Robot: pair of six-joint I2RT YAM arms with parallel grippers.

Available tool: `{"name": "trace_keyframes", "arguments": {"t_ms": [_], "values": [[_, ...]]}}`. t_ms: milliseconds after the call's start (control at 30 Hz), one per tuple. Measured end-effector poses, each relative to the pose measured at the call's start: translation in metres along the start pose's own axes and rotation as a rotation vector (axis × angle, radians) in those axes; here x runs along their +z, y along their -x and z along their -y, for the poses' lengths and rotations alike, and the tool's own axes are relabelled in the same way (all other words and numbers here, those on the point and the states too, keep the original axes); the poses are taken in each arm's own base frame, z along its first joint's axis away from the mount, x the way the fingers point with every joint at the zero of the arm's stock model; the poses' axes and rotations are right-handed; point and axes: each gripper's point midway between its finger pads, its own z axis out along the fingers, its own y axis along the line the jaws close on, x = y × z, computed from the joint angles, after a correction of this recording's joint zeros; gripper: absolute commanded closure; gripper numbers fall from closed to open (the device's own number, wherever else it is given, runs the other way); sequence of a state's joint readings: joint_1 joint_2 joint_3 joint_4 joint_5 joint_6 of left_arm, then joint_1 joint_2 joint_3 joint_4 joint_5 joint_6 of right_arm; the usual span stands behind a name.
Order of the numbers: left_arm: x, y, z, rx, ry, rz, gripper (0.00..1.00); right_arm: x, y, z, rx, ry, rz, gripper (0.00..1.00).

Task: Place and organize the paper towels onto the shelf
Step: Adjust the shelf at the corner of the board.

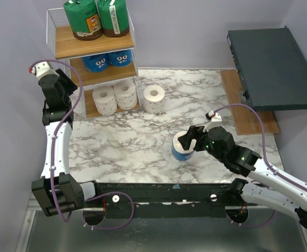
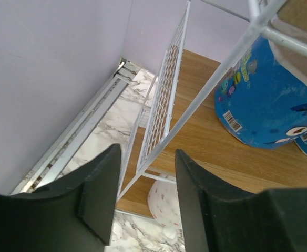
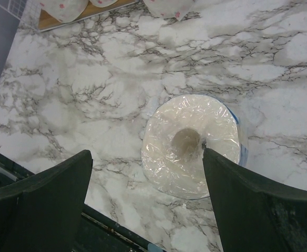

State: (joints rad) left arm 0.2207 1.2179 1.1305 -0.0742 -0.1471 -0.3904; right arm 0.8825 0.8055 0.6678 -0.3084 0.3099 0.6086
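Blue-wrapped roll (image 3: 193,144): it is standing on end on the marble table (image 1: 127,136), sitting between your right fingers and slightly nearer the right-hand one, with its core facing up.
Right gripper (image 3: 145,157): you are hovering it over the roll with the fingers spread wide, touching nothing.
Left gripper (image 2: 143,178): you are holding it parted and empty, with the white wire side of the shelf (image 2: 166,89) lying just beyond the fingertips.
Handling: you are likely dealing with something light and squashy. The plastic wrap is looking slick, so a hard squeeze could dent it.
Where to grip: you are best placed to take the curved sides, one finger on each flank, just below the top rim.
Loose white roll (image 1: 154,98): it is standing well ahead of your right fingers, just beside the shelf's bottom board.
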Motion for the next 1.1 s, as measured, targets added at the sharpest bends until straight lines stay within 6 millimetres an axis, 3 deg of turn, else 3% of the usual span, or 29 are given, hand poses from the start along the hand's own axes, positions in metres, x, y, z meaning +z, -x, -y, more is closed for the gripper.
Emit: {"name": "trace_keyframes", "arguments": {"t_ms": [133,367,633,967,1000,1033,1100], "values": [[-0.003,0.003,0.001,0.002,-0.007,0.012,0.72,0.0,0.0,0.0,0.0,0.0,0.0,0.11],[-0.007,0.004,0.002,-0.008,-0.017,0.03,0.75,-0.002,0.002,0.0,0.003,0.004,0.006,0.11],[-0.009,0.005,0.003,-0.012,-0.025,0.038,1.0,-0.01,0.009,-0.002,0.013,0.022,0.032,0.11],[-0.027,0.0,0.002,-0.036,-0.046,0.05,1.0,-0.012,0.008,0.0,0.012,0.014,0.032,0.11],[-0.029,0.001,0.002,-0.039,-0.048,0.056,1.0,-0.012,0.008,0.0,0.012,0.014,0.032,0.11],[-0.03,0.001,0.002,-0.041,-0.051,0.059,0.9,-0.012,0.008,0.0,0.012,0.014,0.032,0.11],[-0.031,0.003,0.003,-0.043,-0.055,0.066,0.53,-0.012,0.008,0.0,0.012,0.014,0.032,0.11]]}}
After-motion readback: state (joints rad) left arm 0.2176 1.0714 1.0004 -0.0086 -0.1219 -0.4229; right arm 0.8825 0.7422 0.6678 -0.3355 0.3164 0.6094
